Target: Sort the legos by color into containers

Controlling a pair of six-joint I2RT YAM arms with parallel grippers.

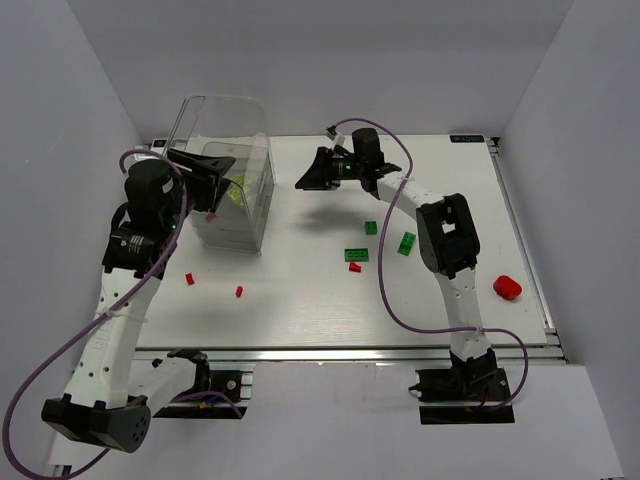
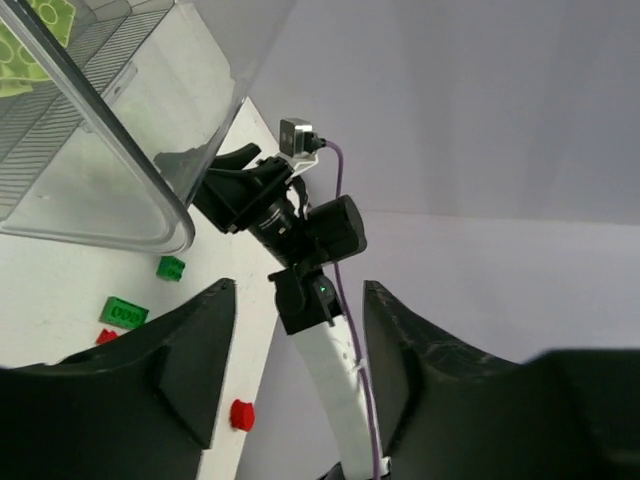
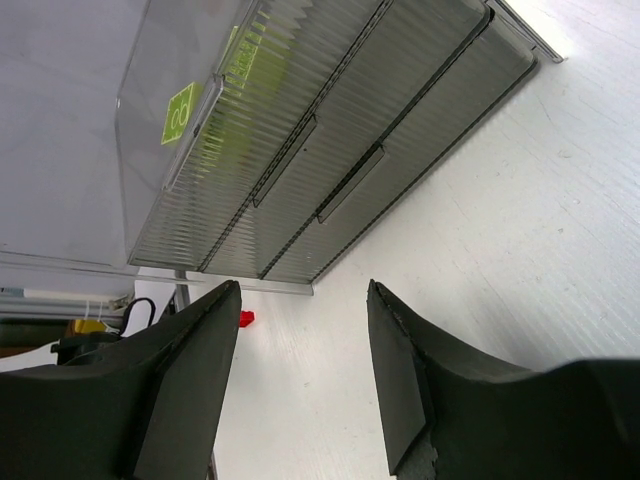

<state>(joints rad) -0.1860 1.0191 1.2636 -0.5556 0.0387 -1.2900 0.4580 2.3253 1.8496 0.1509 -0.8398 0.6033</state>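
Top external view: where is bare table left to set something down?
Free: the far-right corner beyond the right arm, and the near strip between the small red bricks and that arm. Crowded: the green bricks mid-table, and around the clear bin.

- Both arms are chunky white plastic links with black joint housings: left arm (image 1: 110, 330), right arm (image 1: 455, 290).
- The left one's lower link has a row of little round holes.
- A thin purple cable (image 1: 385, 290) trails along each arm.
- The left gripper (image 1: 222, 183) and right gripper (image 1: 308, 170) are matte black, with thick wedge-shaped fingers (image 3: 180, 380).
- There's a tiny green light (image 2: 322, 290) on the right wrist.
- Black clamp-style bases (image 1: 460, 385).
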